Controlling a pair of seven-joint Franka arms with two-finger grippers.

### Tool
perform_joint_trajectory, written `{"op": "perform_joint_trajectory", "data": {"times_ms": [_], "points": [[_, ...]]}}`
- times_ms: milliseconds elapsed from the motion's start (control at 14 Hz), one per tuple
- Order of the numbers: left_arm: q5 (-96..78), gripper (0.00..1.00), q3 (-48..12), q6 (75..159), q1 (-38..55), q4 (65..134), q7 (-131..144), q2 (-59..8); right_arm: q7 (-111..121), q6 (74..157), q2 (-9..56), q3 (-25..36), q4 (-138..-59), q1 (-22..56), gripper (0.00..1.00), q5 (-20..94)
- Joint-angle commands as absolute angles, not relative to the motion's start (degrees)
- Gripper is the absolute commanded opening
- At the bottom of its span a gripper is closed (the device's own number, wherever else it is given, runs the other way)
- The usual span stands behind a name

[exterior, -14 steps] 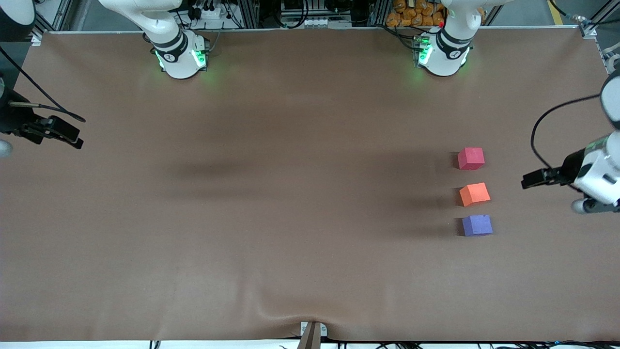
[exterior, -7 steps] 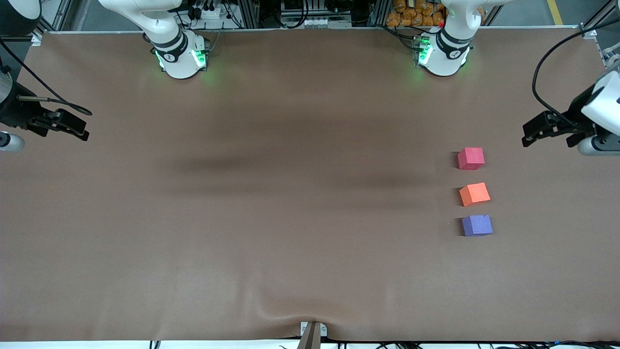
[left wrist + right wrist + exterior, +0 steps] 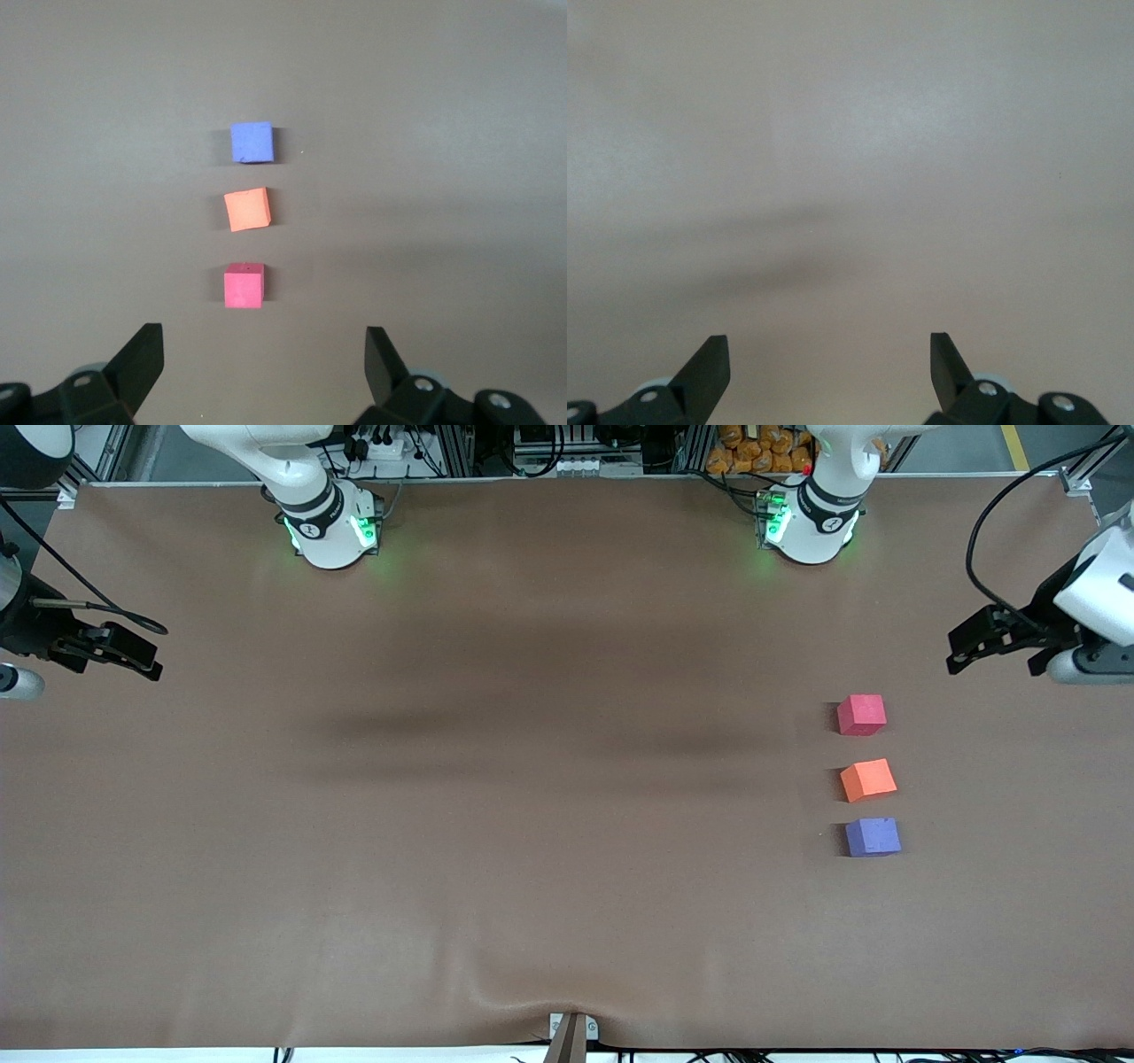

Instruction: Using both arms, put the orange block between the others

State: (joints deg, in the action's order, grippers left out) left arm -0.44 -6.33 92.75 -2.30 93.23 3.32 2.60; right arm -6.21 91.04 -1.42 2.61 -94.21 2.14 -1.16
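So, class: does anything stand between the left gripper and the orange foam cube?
Yes, the red-pink cube: the left gripper, fingers open, hangs over bare table, apart from the orange foam cube.

White jointed arms (image 3: 297, 474), green-lit bases (black cables), black jaws

The right gripper (image 3: 830, 372) hangs over bare brown table (image 3: 850, 133), its two black fingers (image 3: 709, 367) spread wide apart. A soft dark shadow (image 3: 780, 261) streaks the table beneath it.

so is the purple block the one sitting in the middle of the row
No, the orange block sits in the middle, with the red-pink block farther from the front camera and the purple block nearer to it.
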Motion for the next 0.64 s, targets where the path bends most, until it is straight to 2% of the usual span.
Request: {"op": "perform_joint_trajectory", "data": {"times_ms": [0,214,571], "points": [[-1.4,1.0,-4.1,92.7,-0.4,96.9,2.8,6.7,-6.2,90.6,-2.4,2.6,-94.4,2.3,1.0,-2.0],[-0.6,1.0,-3.6,91.0,-0.1,98.4,2.8,8.7,-6.2,90.7,-2.3,2.6,-94.4,2.5,1.0,-2.0],[-0.5,1.0,-0.4,86.3,0.3,94.8,2.9,7.9,-6.5,90.8,-2.4,2.6,-94.4,3.2,1.0,-2.0]]}}
